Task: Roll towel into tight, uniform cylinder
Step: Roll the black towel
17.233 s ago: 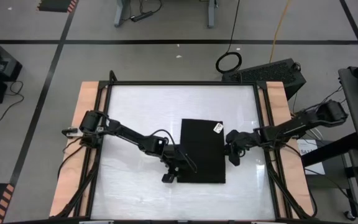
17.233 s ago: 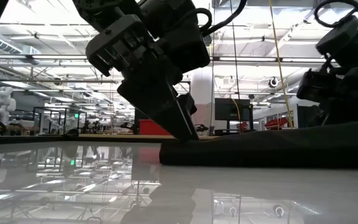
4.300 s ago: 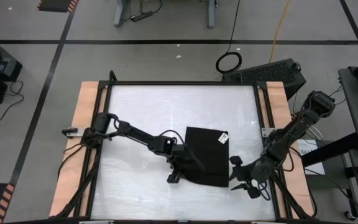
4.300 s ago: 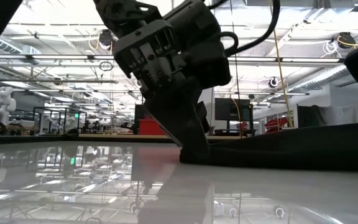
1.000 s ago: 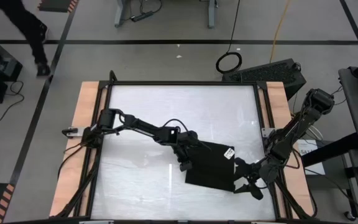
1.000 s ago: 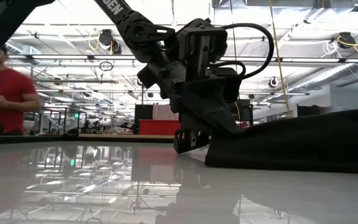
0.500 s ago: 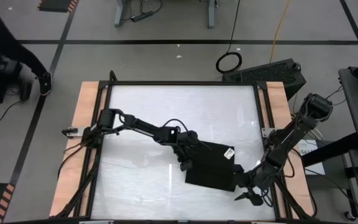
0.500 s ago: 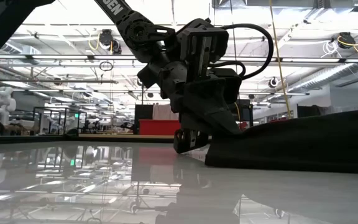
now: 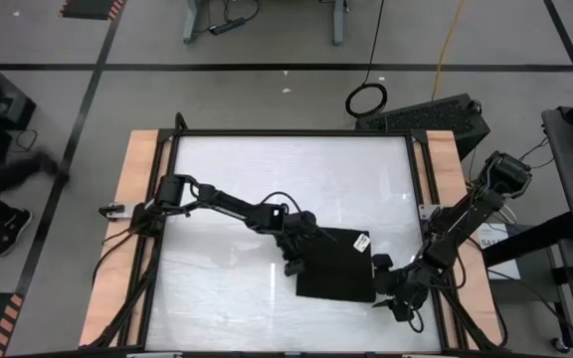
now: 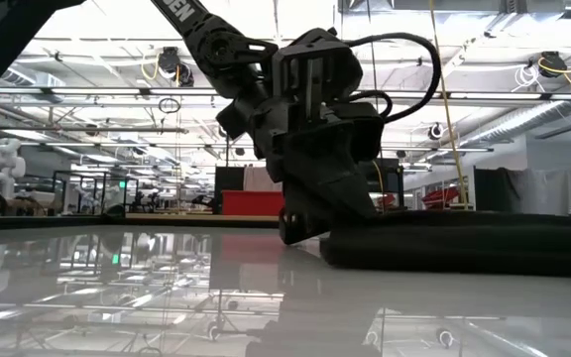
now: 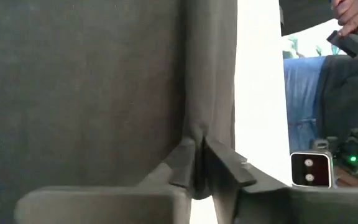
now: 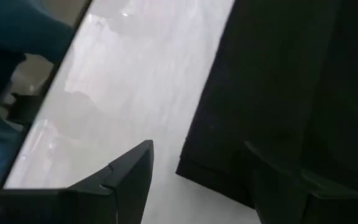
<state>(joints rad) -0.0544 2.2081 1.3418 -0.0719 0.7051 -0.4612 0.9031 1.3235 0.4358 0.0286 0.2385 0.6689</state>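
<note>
The black towel lies spread on the white tabletop's right half, its white tag at the far right corner. My left gripper stands at the towel's left edge, shut on the cloth. My right gripper is open and low over the table at the towel's near right corner. That corner lies between its fingers. I cannot tell whether they touch it. In the low view the towel lies as a low flat band beside my left gripper. My left gripper pinches a raised fold of the towel between its two fingers, close to the towel's left edge. The fingers slant down onto it from the table's left. The fold runs on from the fingers as a ridge. The rest of the towel lies on the table.
Bare white tabletop stretches to the left and far side of the towel. Wooden strips line both table sides. A person walks on the floor left of the table, and someone in jeans stands beyond the table edge.
In the low view the towel's right part, which stood raised, has sunk and now lies flat. My right gripper has shifted a long way toward the table's near edge. My left gripper has kept its place at the towel's left edge.
</note>
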